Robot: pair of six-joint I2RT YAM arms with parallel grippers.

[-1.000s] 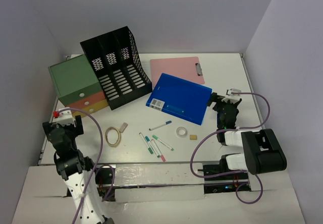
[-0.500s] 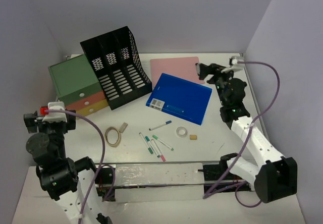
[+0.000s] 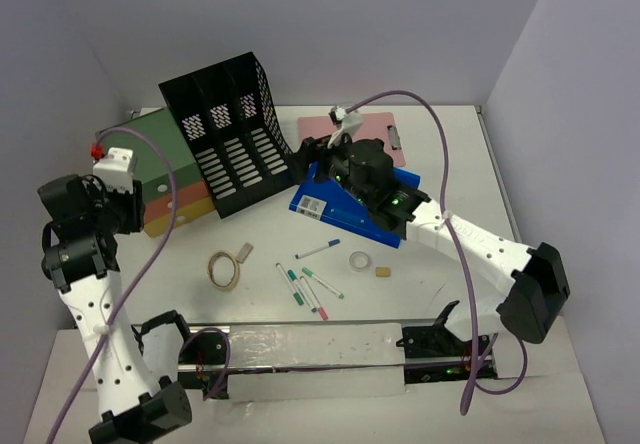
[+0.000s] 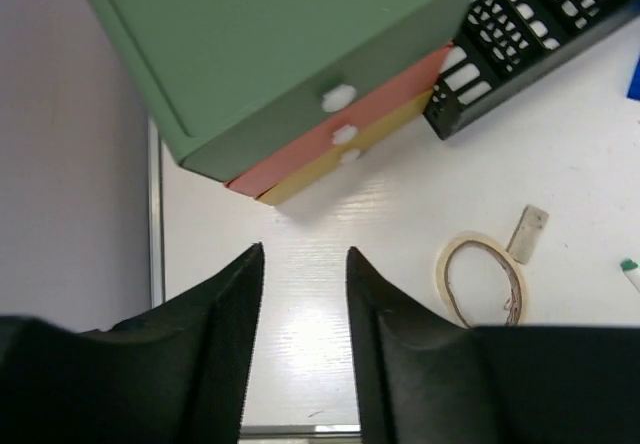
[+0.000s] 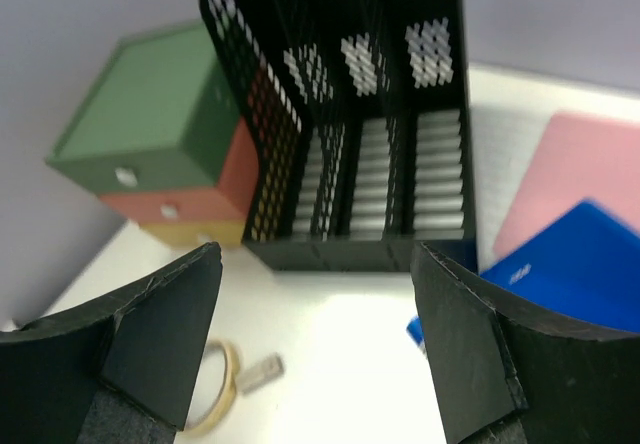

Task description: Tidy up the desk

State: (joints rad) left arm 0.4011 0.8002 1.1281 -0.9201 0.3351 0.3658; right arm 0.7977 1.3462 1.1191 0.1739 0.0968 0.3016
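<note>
Just inside the desk edge, left end effector hovers.

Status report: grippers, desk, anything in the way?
Left gripper empty, jaws partly apart. Right gripper empty, jaws wide. Desk unsorted: pens, tape loose. Nothing blocking.

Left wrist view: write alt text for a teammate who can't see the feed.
The left jaws hover partly open over the bare white desk, holding nothing. Ahead sits a green-topped drawer box with red and yellow drawers below, a black file rack at upper right. A tape roll lies at right, a small beige tab beside it.
</note>
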